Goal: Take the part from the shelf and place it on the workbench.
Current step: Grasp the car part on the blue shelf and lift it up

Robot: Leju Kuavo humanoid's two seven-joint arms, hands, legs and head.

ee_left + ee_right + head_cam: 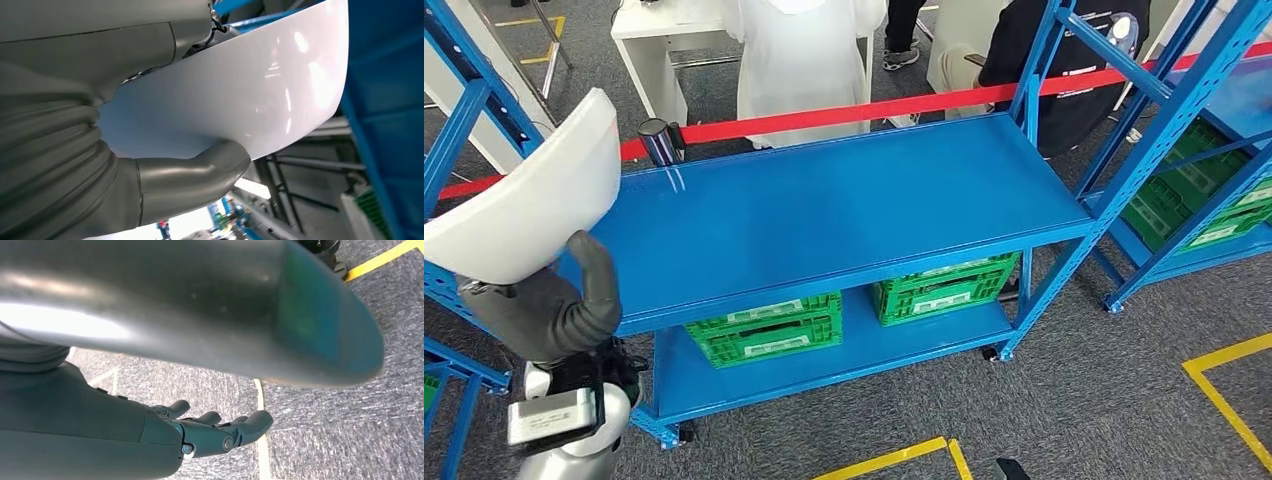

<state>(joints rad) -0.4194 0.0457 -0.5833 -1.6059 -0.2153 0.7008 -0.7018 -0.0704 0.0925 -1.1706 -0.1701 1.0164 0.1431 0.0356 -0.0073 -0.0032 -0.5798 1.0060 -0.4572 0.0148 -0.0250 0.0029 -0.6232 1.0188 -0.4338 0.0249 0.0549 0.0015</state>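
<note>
White curved glossy part (529, 200), left hand (559, 305) holding

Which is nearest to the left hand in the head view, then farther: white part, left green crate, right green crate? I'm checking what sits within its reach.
1. White part: held in the left hand.
2. Left green crate: lower shelf, right of the hand.
3. Right green crate: same shelf, farther right.
</note>
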